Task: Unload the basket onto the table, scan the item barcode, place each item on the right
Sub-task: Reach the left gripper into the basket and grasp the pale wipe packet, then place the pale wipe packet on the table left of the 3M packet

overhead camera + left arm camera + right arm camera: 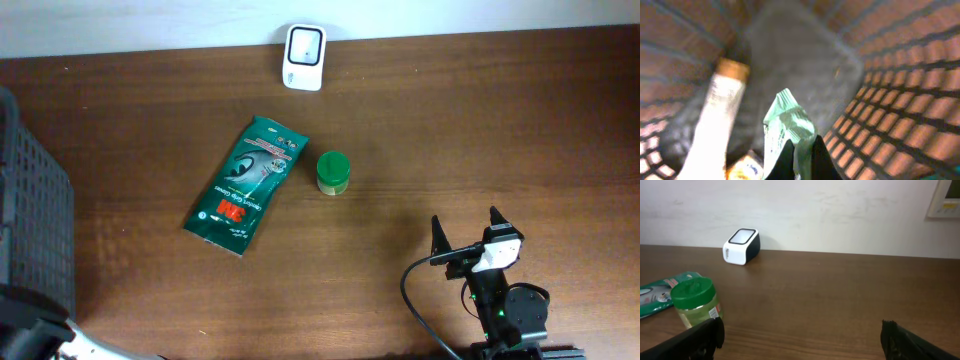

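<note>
One pouch clamped in my left claw, inside the basket at the table's left edge. Scanner: far edge, near the middle; right claw wide, empty.

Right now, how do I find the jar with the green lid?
Look at the brown table. Near its middle lies a dark green packet, and the jar stands just right of it. It is the only round thing, with a bright green lid.
</note>
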You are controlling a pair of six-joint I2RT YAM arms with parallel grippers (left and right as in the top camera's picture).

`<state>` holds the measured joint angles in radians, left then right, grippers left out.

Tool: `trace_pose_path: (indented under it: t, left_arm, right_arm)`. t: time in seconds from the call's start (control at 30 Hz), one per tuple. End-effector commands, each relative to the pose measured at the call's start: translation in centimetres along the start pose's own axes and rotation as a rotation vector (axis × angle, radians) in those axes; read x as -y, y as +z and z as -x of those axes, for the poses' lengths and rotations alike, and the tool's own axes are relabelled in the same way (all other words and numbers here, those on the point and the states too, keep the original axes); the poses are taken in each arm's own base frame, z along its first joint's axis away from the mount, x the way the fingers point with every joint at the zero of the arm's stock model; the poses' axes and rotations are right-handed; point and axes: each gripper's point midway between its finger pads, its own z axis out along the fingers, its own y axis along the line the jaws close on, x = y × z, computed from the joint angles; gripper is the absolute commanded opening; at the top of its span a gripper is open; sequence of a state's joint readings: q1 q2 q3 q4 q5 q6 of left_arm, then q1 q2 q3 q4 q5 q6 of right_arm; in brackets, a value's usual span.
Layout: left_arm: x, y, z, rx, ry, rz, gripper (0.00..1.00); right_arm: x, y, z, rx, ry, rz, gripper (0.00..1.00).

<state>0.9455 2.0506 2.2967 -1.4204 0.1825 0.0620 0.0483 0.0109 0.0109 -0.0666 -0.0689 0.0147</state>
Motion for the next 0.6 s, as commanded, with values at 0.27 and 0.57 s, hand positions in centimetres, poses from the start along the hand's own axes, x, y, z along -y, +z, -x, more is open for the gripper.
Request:
trace_pose_path:
  t: [0.27,0.57]
  left_arm:
    - [22.8,-17.8,-3.1,0.344,0.440,-0.271,0.00]
    - [32.9,-2.5,-15.7,-0.047,0.783,0.130,0.00]
  right_arm:
    - [0.1,0.0,-0.3,-0.004,0.001,-0.007,0.98]
    - [0.1,0.0,-0.3,-0.004,0.001,-0.006,0.98]
